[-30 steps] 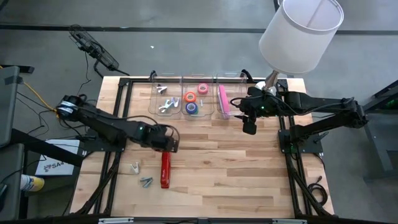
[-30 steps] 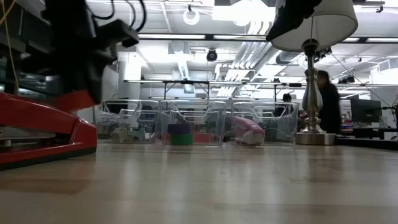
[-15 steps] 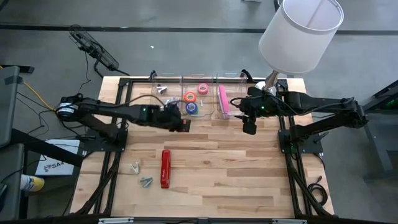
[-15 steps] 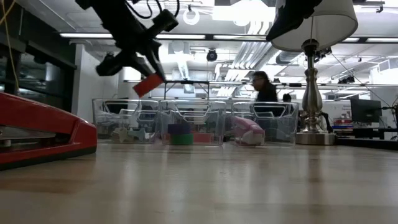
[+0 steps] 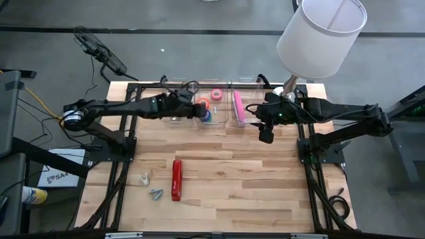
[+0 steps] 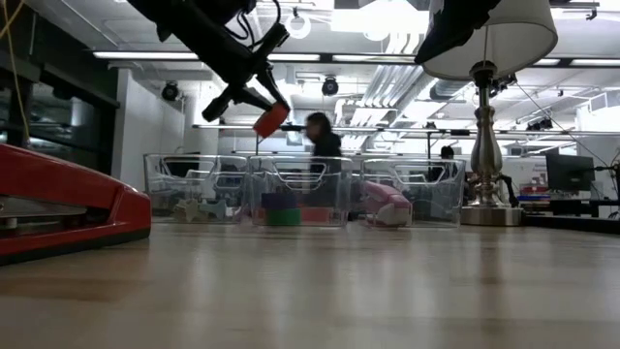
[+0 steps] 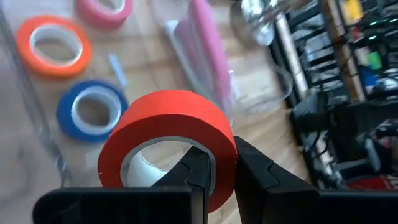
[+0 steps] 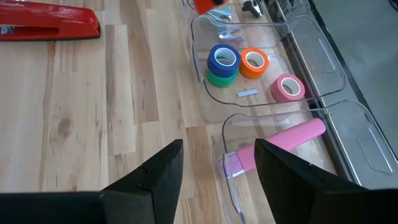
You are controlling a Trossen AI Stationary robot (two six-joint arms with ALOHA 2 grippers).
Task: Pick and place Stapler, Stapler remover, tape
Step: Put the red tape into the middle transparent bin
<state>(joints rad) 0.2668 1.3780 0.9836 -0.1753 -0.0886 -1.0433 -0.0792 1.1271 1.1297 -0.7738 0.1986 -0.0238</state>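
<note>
Two arms reach over the wooden table [image 5: 252, 172]. The left gripper [image 5: 199, 111], fingers pinched on the wall of a red tape roll [image 7: 168, 137], hangs above the middle clear bin [image 8: 273, 37] at the table's far edge. Directly beneath and just beyond this gripper, inside that bin, lie an orange roll [image 7: 53, 45], a blue roll [image 7: 92, 115] stacked on a green roll [image 8: 222, 77], and a pink roll [image 7: 104, 9]. Beside the left gripper, in the neighbouring bin [image 8: 348, 134], a pink stapler [image 8: 283, 144] lies lengthwise. Well behind the left gripper, toward the table's near edge, rests a red stapler [image 5: 176, 179], with two silvery staple removers [image 5: 150, 187] next to it. The right gripper [image 5: 266, 136], fingers spread apart and empty, hovers beside the pink stapler's bin, close to a lamp [image 5: 319, 36]. A person [image 6: 323, 145] shows beyond the bins in the low view.
</note>
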